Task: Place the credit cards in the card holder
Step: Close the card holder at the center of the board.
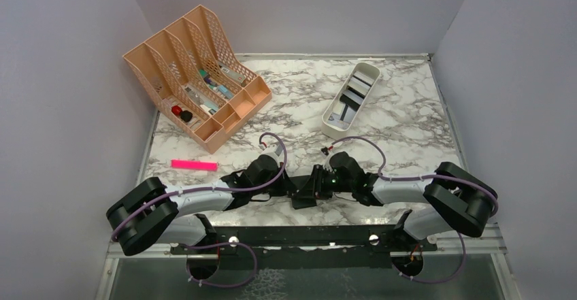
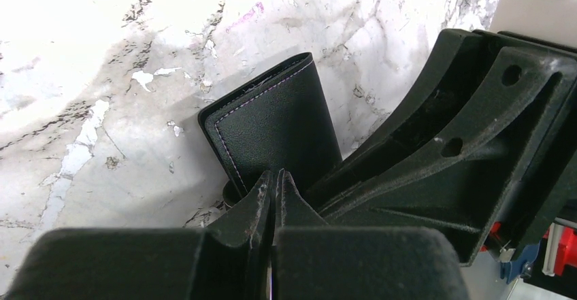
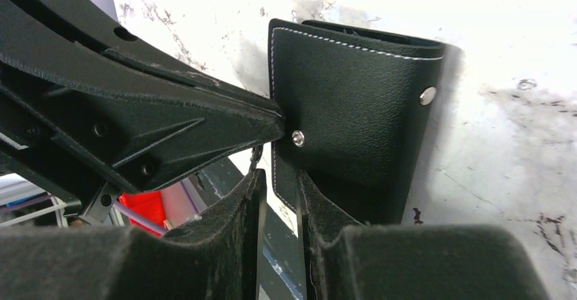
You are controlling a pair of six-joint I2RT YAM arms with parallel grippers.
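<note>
The black stitched card holder (image 1: 303,198) hangs between both grippers just above the table's near middle. My left gripper (image 2: 274,176) is shut, its tips pinching the lower edge of the card holder (image 2: 272,126). In the right wrist view the left gripper's fingertip (image 3: 269,126) meets the card holder (image 3: 354,103) beside a silver snap. My right gripper (image 3: 280,177) is open. The holder's stitched flap edge lies between its fingers, against the right one, with a gap on the left. The credit cards (image 1: 351,97) lie in a white tray (image 1: 371,69) at the back right.
A peach desk organizer (image 1: 197,75) with small items stands at the back left. A pink marker (image 1: 194,164) lies on the marble near the left arm. Grey walls close in the table on three sides.
</note>
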